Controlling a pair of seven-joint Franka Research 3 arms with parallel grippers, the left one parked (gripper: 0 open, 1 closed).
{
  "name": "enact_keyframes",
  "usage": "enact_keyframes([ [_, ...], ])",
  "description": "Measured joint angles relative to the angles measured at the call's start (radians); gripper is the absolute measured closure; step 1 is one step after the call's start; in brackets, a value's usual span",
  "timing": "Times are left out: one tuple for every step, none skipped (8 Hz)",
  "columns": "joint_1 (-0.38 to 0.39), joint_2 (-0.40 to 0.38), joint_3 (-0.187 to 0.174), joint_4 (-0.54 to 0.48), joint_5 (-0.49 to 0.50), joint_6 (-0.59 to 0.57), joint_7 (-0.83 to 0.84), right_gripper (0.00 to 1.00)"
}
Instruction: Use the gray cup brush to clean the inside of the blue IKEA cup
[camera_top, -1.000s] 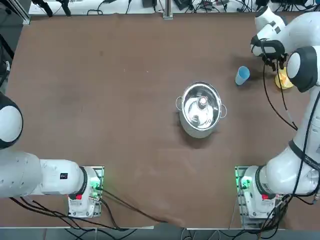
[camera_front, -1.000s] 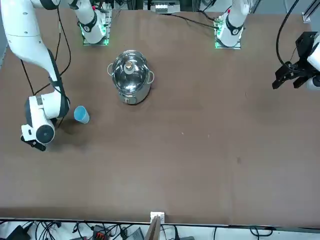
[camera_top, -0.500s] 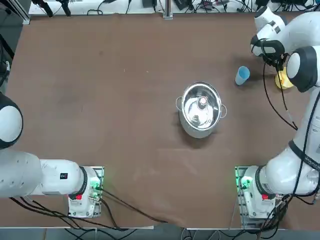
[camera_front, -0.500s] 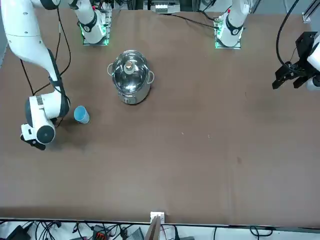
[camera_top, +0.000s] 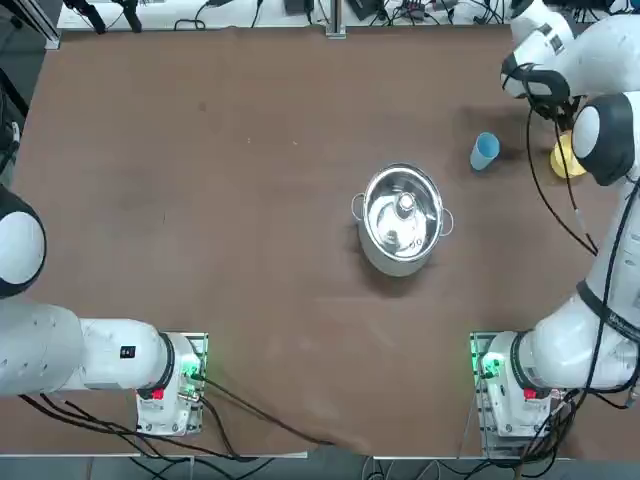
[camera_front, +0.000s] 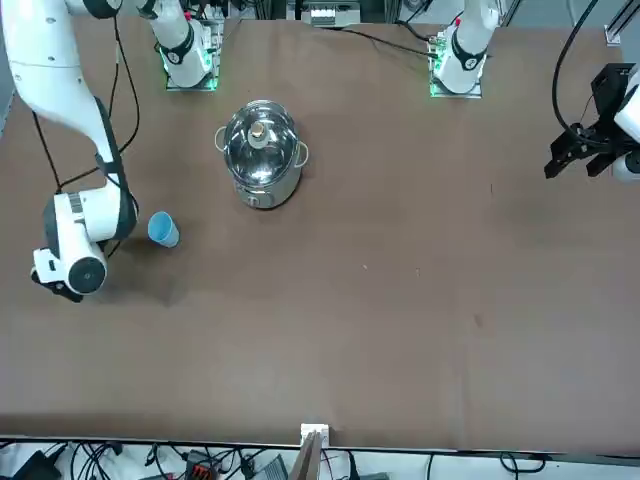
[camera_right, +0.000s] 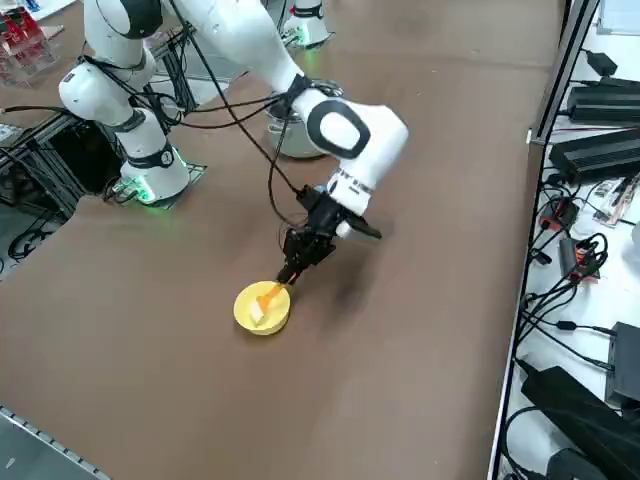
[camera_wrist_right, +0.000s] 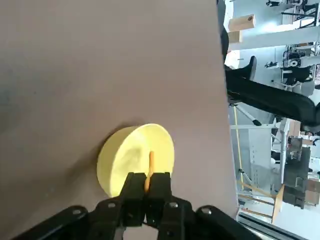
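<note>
Fingers of the right gripper are pinched tight on the upper end of the gray cup brush, which honestly looks more orange-tan than gray, just a thin little stick. From the wrist camera you can see it poking out between the black fingertips with its far end down in the yellow bowl. In the right side view the gripper hangs just above the yellow bowl, tilted down toward it, and the brush shows as an orange sliver over the rim, with something pale inside the bowl next to it. Can't tell if the tip is touching the bowl's bottom or not. The blue IKEA cup is sitting on the brown table a little way to the side of the bowl, toward the middle; in the front view it is right beside the arm's white wrist. Further in, about the center of the table, there's a shiny steel pot with two small handles, well apart from the cup.
</note>
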Motion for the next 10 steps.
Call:
enact_keyframes([
  [0.002,-0.039,0.002,0.016,0.01,-0.028,-0.055,0.96],
  [0.008,-0.088,0.005,0.024,0.032,-0.046,-0.096,0.96],
  [0.024,-0.138,0.012,0.025,0.063,-0.052,-0.118,0.96],
  [0.057,-0.182,0.018,0.029,0.119,-0.054,-0.121,0.96],
  [0.101,-0.217,0.021,0.039,0.209,-0.057,-0.121,0.96],
  [0.136,-0.249,0.022,0.054,0.33,-0.061,-0.116,0.96],
  [0.152,-0.28,0.022,0.066,0.452,-0.063,-0.114,0.96],
  [0.156,-0.309,0.022,0.07,0.544,-0.063,-0.114,0.96],
  [0.164,-0.327,0.024,0.066,0.59,-0.064,-0.114,0.96],
  [0.182,-0.336,0.024,0.048,0.601,-0.049,-0.113,0.96],
])
